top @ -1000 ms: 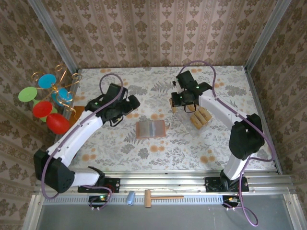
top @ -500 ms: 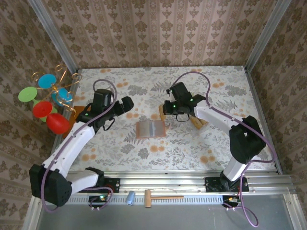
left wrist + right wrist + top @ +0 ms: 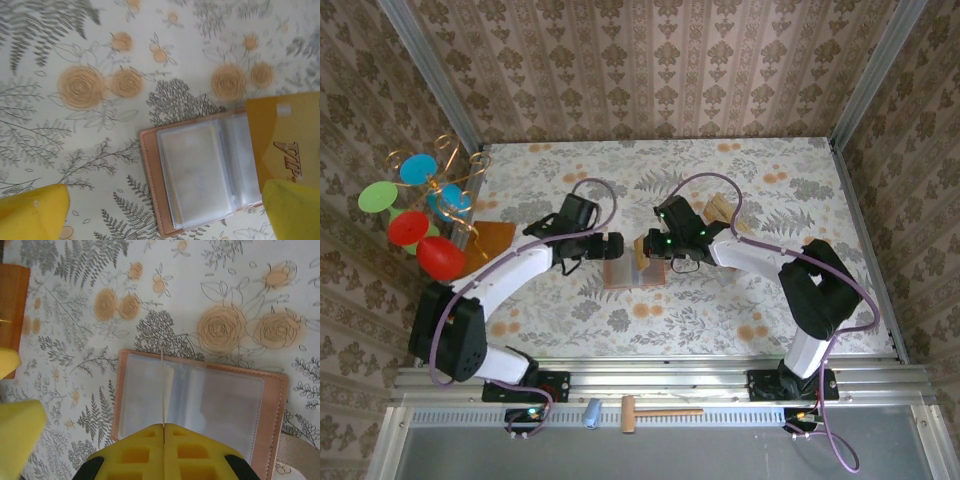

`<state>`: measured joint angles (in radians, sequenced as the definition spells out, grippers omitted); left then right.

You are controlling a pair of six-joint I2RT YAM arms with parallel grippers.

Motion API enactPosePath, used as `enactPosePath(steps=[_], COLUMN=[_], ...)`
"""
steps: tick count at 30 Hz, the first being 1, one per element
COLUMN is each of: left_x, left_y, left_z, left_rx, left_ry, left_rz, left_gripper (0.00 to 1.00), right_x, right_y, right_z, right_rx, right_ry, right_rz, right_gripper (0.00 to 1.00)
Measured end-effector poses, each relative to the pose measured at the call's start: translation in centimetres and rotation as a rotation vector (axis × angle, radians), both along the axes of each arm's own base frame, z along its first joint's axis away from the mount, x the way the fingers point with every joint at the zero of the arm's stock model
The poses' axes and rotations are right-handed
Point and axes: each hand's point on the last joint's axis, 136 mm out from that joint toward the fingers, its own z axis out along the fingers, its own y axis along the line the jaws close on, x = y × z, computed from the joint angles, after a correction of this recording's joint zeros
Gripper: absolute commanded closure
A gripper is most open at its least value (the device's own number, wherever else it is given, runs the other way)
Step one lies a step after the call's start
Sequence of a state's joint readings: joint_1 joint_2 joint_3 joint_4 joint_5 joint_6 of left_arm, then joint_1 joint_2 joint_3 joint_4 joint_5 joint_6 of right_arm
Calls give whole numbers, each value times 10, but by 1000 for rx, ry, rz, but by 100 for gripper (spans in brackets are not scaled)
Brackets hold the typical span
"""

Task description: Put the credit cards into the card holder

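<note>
Looks like a robotics lab booth dressed up as a home room. Walled on three sides with brown damask wallpaper (image 3: 650, 60) set between bare aluminium corner posts (image 3: 430, 70). Covered below by a table (image 3: 570, 170) printed with grey ferns and orange roses. Fitted along the near edge with aluminium rails (image 3: 660, 378), a white-and-black left arm (image 3: 510, 275) and right arm (image 3: 760, 255) bolted there, purple cables (image 3: 720, 180) looping above. Dressed at the left with a gold wire stand of coloured discs (image 3: 415, 205). Backed by a grey front ledge holding a wooden mallet (image 3: 655, 411) and a small blue cylinder (image 3: 591, 412)
</note>
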<state>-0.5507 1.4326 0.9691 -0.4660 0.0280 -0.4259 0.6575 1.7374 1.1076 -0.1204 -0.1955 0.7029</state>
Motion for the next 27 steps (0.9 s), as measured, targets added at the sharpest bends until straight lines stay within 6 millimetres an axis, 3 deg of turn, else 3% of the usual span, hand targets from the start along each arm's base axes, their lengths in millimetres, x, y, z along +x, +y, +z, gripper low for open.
enactPosePath(steps=[13, 27], left_x=[-12, -10], left_y=[2, -3], left_z=[-51, -69], left_rx=[165, 204], left_ry=[64, 67], left_rz=[-66, -90], left_gripper=[0, 0], right_x=[-8, -8], right_y=[-1, 1], right_z=[-16, -20], right_rx=[38, 53], right_ry=[27, 34], right_rz=[-18, -21], right_gripper=[100, 100])
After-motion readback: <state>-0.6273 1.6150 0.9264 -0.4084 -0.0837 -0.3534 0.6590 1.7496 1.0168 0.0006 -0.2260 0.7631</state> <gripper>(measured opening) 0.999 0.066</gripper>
